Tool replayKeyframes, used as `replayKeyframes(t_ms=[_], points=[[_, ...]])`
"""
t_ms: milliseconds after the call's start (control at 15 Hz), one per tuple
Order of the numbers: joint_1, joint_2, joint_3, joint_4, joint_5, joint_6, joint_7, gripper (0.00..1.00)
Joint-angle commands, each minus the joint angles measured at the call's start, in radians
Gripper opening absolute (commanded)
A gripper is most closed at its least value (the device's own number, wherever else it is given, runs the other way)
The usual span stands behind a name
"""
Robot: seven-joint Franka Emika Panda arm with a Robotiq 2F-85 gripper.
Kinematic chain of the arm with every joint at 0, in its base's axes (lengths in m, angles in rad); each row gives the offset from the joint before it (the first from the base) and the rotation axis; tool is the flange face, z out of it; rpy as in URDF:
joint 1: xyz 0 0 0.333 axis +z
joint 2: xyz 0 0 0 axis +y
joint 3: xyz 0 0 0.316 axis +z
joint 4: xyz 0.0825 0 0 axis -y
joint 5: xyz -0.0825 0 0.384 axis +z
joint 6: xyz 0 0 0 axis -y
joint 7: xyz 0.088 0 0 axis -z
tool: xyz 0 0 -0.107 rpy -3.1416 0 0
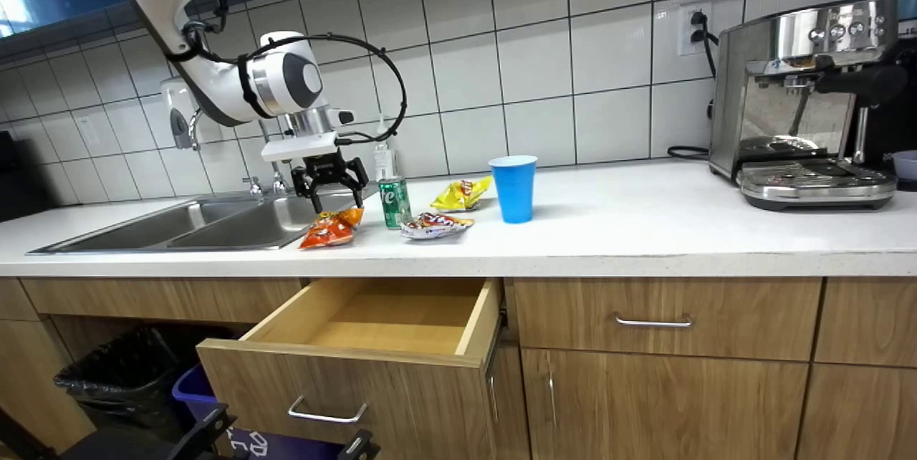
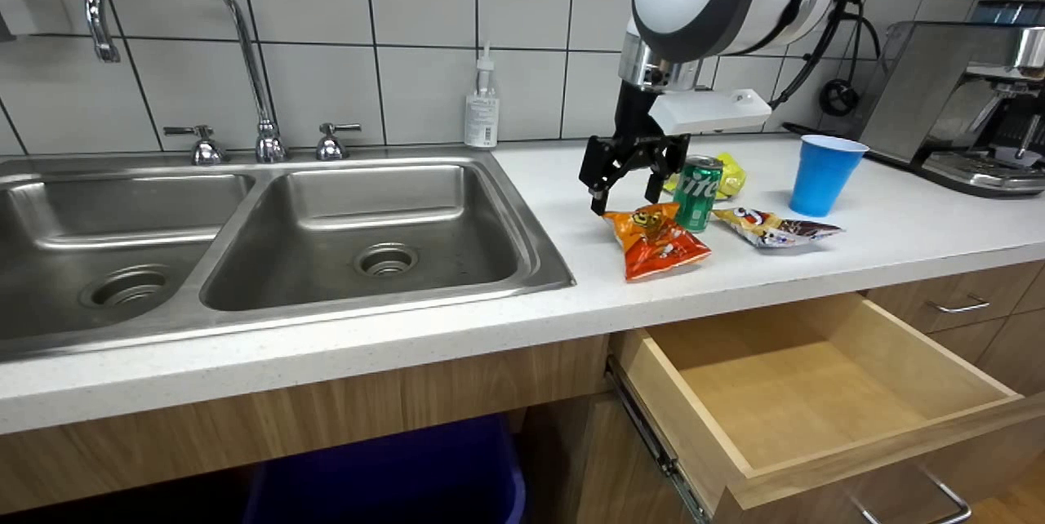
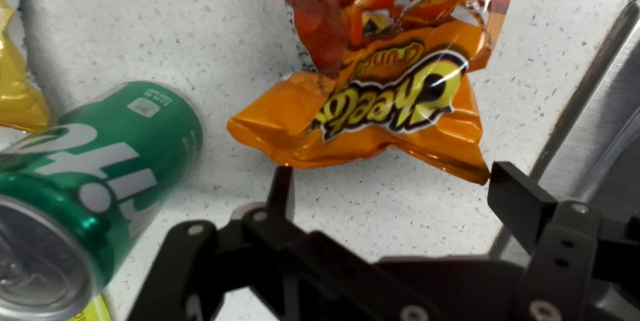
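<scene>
Orange Cheetos bag (image 3: 400, 86) just beside the steel double sink (image 2: 549, 261), with the Robotiq gripper (image 3: 390, 178) spread at its top edge.

The bag lies on the white countertop (image 2: 571, 320), immediately ahead of the fingertips; the black fingers (image 3: 520, 201) stand wide apart, bare countertop showing between them. In the wrist view both tips meet the bag's edge, though actual contact cannot be told. "Cheeto" and, smaller, "Crunc" read upside down there. A green Sprite can (image 2: 698, 196), showing "rite" in an exterior view, stands farther from the sink than the bag. Farther still from the sink are a silver-and-yellow snack bag (image 2: 775, 228), a yellow snack bag (image 1: 461, 193), both with print too small to read, and a blue cup (image 1: 514, 191).
</scene>
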Motion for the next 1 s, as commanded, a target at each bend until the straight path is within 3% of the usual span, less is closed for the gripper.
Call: replayKeyframes(t_ms=[0,933], points=[[0.007,0.026,-0.009,0.033,-0.014,0.008,-0.008,1.00],[0.005,0.026,-0.013,0.007,-0.020,0.023,-0.021,1.00]])
